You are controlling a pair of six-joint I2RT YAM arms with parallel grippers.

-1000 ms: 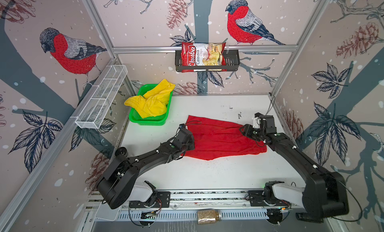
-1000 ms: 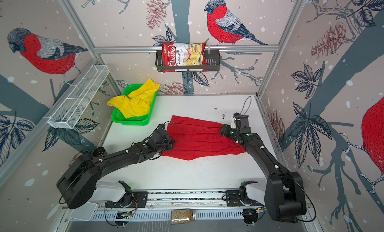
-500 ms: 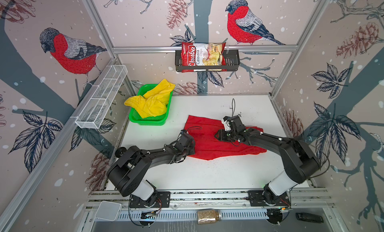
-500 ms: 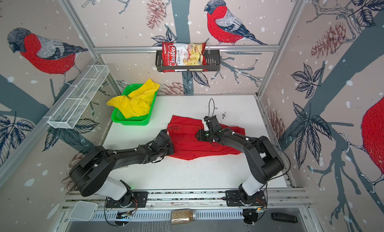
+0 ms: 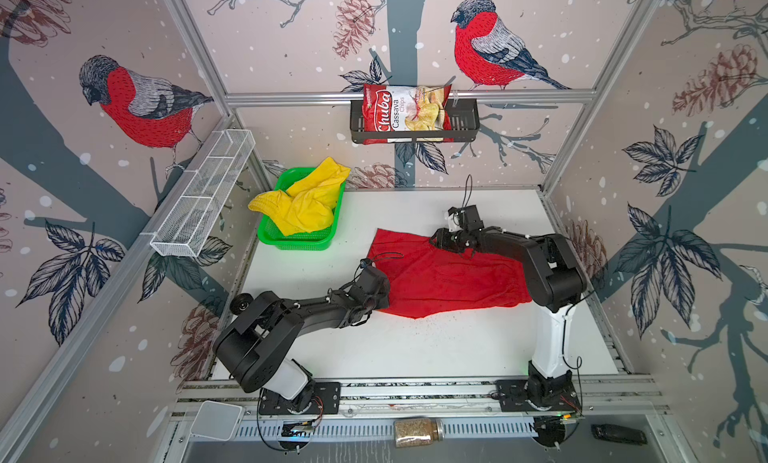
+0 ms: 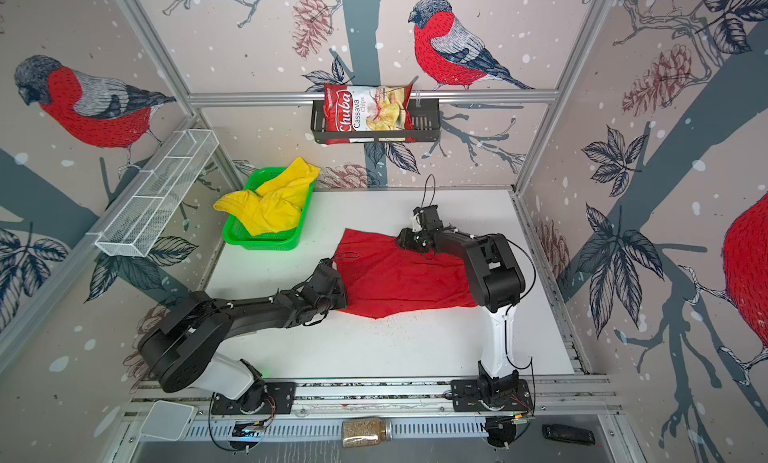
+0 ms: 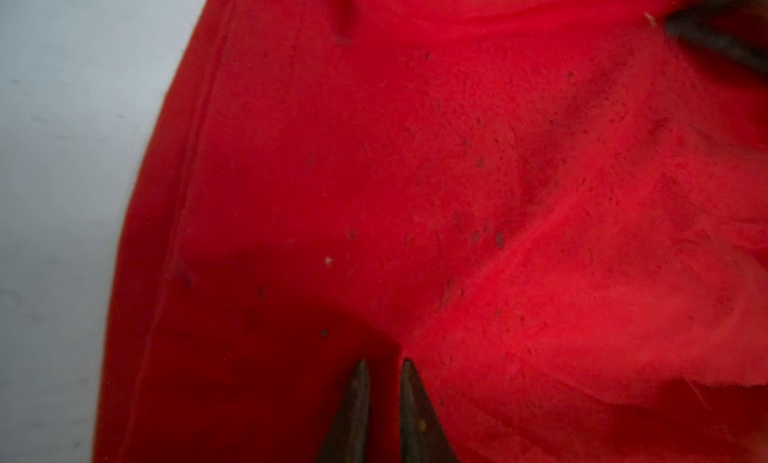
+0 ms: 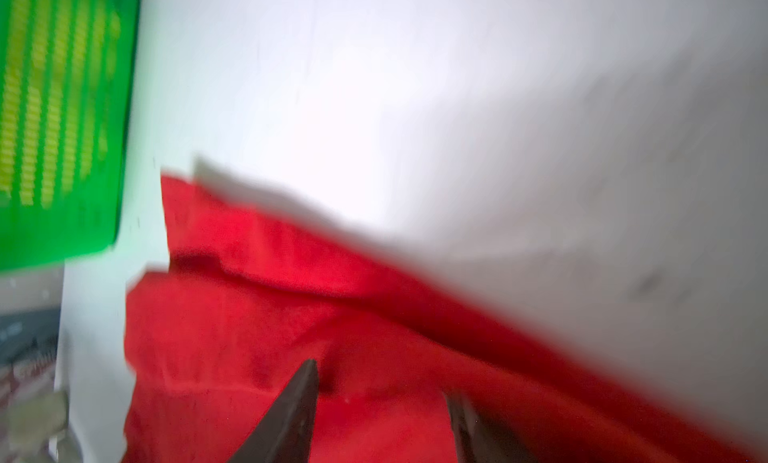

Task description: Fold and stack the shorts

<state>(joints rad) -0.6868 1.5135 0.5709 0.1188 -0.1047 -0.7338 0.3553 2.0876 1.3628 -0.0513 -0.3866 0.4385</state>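
Jaws of the left gripper (image 7: 384, 363) are pinching the red shorts (image 5: 449, 278); the right gripper (image 8: 381, 378) is hovering over them, jaws apart.

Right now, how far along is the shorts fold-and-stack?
Early. Done: the red shorts lie spread on the table, outside the green basket. In hand: the left gripper looks pinched on their left edge; the right gripper hangs open over the far edge. Left: no fold made, the yellow shorts lie crumpled in the basket, nothing stacked.
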